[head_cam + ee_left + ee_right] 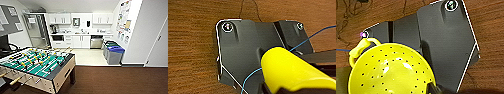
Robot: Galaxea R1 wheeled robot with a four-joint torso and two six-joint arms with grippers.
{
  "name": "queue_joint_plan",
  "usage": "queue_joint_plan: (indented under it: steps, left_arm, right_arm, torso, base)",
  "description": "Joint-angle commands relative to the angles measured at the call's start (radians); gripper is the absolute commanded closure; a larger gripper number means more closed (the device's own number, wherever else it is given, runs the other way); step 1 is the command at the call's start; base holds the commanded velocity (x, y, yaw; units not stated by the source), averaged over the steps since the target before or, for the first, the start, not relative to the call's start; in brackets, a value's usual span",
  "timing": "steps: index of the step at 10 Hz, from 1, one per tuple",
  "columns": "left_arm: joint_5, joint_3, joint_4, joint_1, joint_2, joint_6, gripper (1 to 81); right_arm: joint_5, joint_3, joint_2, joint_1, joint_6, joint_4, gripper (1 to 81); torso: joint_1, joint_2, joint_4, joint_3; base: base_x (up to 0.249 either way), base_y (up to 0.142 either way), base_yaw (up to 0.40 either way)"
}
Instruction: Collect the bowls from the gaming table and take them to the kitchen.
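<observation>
At the left of the head view stands a green-field table-football table with pale wood sides and rods set with yellow and dark players, on dark brown wood-look flooring. Beyond it, across a pale floor, opens the kitchen: white wall cabinets, a white countertop, a steel dishwasher front under the counter. Further right, a grey bin with a green lid and a grey bin with a blue lid stand side by side against a white wall hung with posters.

In the left wrist view a bright yellow rounded plastic object sits against the robot's dark plate above the brown floor; whether the left claw grips it cannot be told. In the right wrist view a yellow perforated bowl with a loop handle sits by the right arm's plate; that claw's grip cannot be told either.
</observation>
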Motion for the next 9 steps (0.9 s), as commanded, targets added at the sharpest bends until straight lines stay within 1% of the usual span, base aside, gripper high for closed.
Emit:
queue_joint_plan:
  steps: [1,3,9]
  left_arm:
    - [0.03,-0.008,0.008,-0.028,-0.022,-0.004,81.1]
    - [0.03,-0.008,0.008,-0.028,-0.023,-0.004,81.1]
    - [0.028,-0.005,0.008,-0.027,-0.028,-0.004,81.1]
  right_arm:
    - [-0.052,0.001,-0.009,0.035,-0.005,-0.014,81.1]
    - [-0.052,0.001,-0.009,0.034,-0.005,-0.014,81.1]
    - [-0.052,0.002,-0.009,0.04,-0.005,-0.015,81.1]
  torso:
    - [0.0,0.0,0.0,0.0]
    - [0.0,0.0,0.0,0.0]
    - [0.0,0.0,0.0,0.0]
  base:
    - [0.138,-0.073,0.0]
    - [0.133,-0.063,0.0]
    - [0.126,0.0,0.0]
